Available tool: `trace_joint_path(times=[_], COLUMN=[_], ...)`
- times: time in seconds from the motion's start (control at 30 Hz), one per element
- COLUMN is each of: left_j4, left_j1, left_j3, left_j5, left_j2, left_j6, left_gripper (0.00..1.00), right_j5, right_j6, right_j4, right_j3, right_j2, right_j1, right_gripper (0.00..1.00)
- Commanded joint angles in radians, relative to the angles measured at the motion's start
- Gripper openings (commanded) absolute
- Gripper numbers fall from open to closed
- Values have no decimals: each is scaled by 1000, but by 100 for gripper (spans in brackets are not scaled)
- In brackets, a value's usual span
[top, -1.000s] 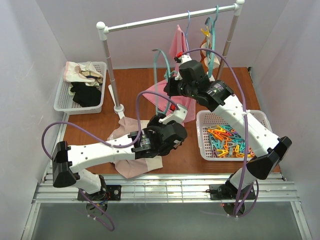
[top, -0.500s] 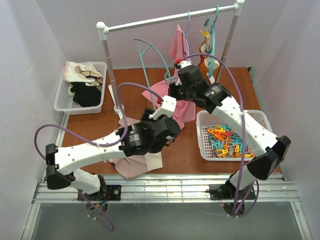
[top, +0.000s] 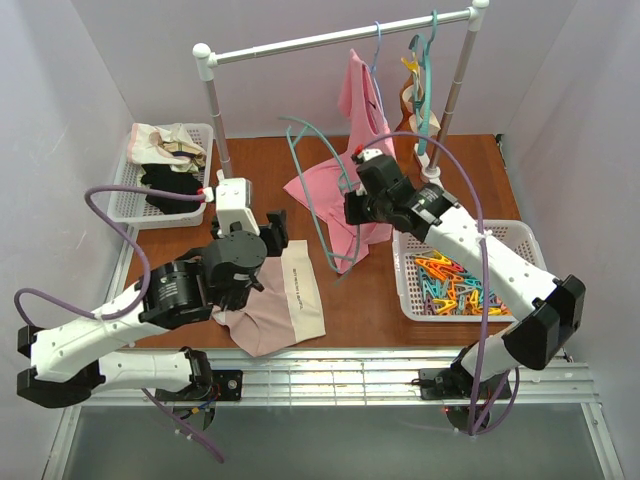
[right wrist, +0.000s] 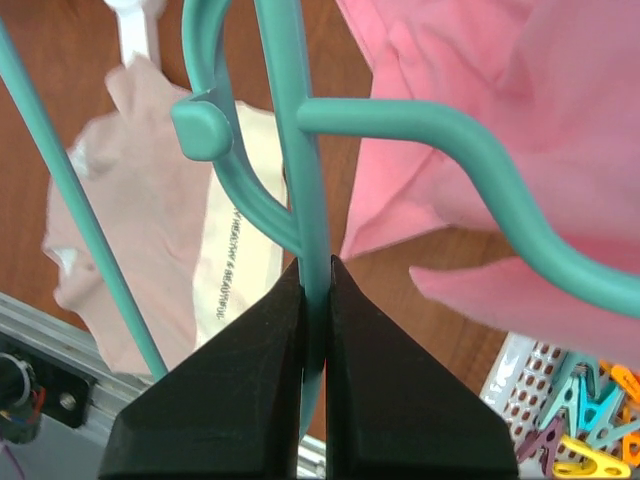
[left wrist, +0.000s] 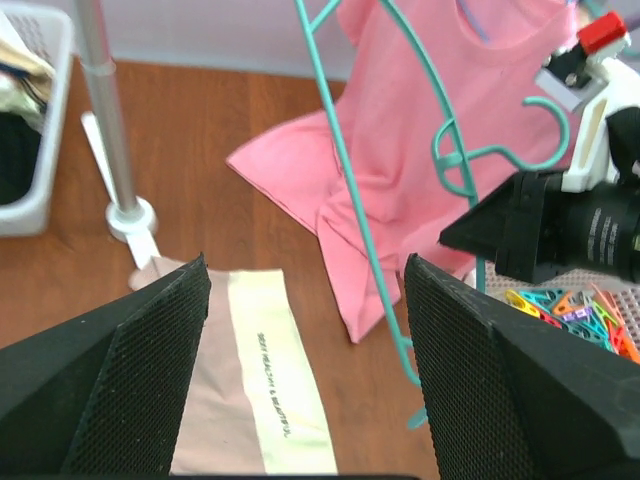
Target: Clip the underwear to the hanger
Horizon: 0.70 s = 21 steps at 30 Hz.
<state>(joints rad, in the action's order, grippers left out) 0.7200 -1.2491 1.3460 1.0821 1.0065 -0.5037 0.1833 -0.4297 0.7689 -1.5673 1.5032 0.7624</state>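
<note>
The right gripper [right wrist: 315,270] has its jaws shut tight on a thin bar of the hanger [right wrist: 295,120], close to where the hook branches off. It holds the teal frame raised and tilted, just to the right of the underwear [top: 265,320]. I judge this grip is meant to keep the hanger steady and off the wood so that the fabric can be brought to it.

The underwear lies flat and unclipped near the front edge. Its cream strip faces the hanger, and nothing is touching it. The left gripper [left wrist: 307,270] hovers over the far edge of the underwear with its jaws spread wide and nothing between them. That posture looks ready to take the hanger.

The bright pink top [top: 312,185] drapes from the rail [top: 330,38] down to a spot beyond and to the right of the underwear. It sits behind the hanger and could get snagged. The basket [top: 465,227] of coloured clips sits well to the right of the underwear, within the right arm's reach.

The surface [top: 270,170] is reddish-brown wood. A white laundry basket [top: 125,190] of dark and pale garments stands beyond the underwear on the left. Pale lilac walls close the space on three sides, and a slotted metal frame runs just in front of the underwear.
</note>
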Motion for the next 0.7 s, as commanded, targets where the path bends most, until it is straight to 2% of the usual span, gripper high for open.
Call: trace_joint_path(times=[0.0,0.07,0.13,0.17,0.3,0.43,0.67], left_j4=[55,-98,-155,-160,-140,-151,-189], left_j1=[60,139,235,252,263,292,370], left_j3=[-96,-216,-281,-289,-289,-318,-389], left_j5=[-137,-314,-474,-506,-536,-574,-688], left_j2=[17,-43,-43,-31,59,89,162], left_j6=[-177,-151,-185,-191,-225,-248,-168], left_gripper=[71,71,71,71,71,69,63], right_j5=[-37,-63,-62,-64,-100,-123,-85], right_j6=[-12,-21,-21,-21,-58,-106,-263], right_j4=[-80,-108,-128,-132,-193,-232,-319], right_j3=[157,226,295,332,430,451,516], right_j2=[-67,-96,-112,-116,-126,-91,-49], right_j1=[3,3,12,18,58,100,201], right_gripper=[1,1,1,1,1,1,1])
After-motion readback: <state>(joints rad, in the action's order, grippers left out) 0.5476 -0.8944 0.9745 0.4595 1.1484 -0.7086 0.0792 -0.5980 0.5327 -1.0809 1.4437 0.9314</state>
